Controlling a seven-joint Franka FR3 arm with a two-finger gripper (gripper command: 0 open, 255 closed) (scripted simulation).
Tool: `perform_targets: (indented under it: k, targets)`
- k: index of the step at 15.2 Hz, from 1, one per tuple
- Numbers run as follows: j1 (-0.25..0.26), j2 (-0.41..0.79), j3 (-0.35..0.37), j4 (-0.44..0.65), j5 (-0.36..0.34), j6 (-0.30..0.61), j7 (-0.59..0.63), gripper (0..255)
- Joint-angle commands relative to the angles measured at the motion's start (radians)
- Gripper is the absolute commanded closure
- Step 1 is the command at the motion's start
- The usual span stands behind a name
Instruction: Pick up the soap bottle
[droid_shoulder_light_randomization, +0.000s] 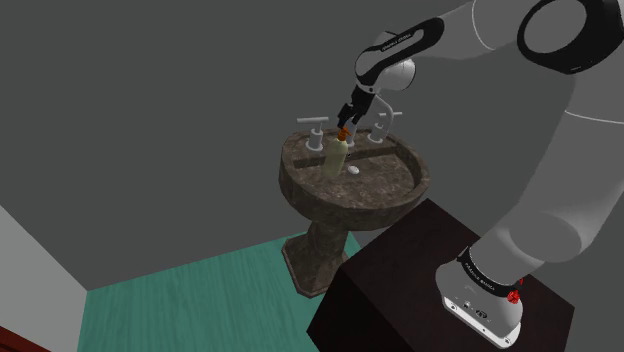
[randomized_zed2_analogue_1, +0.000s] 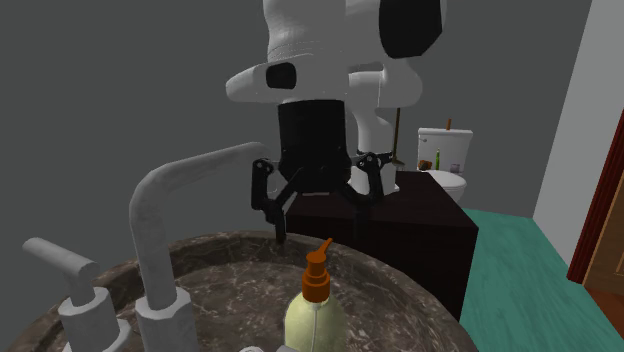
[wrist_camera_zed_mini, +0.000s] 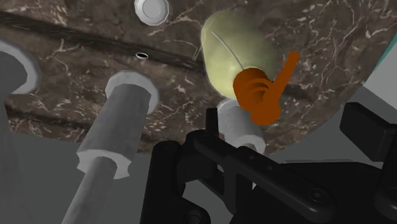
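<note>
The soap bottle (randomized_zed2_analogue_1: 314, 318), pale yellow-green with an orange pump (randomized_zed2_analogue_1: 317, 274), stands upright inside the basin of a brown, marbled pedestal sink (droid_shoulder_light_randomization: 402, 188), near the white drain plug (droid_shoulder_light_randomization: 353, 170). Just above it hangs the black pincer (randomized_zed2_analogue_1: 318, 224), its fingers spread apart and touching nothing. The pump's top sits below the fingertips, though whether it lies squarely between them or slightly in front is hard to judge. At the sink's rear rim stand a grey spout (randomized_zed2_analogue_1: 172, 196) and two grey tap handles (droid_shoulder_light_randomization: 312, 125). The dark stand (droid_shoulder_light_randomization: 395, 275) sits beside the sink's pedestal on a teal floor (droid_shoulder_light_randomization: 190, 300). A white toilet (randomized_zed2_analogue_1: 446, 152) shows farther off.
</note>
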Motion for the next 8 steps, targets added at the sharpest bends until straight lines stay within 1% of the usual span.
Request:
perform_targets:
  k: [1,8]
  targets:
    - [-0.007,0.041,0.005,0.023,0.013,0.019,-0.013,0]
    - [-0.017,0.102,0.02,0.015,0.042,0.086,-0.039,0]
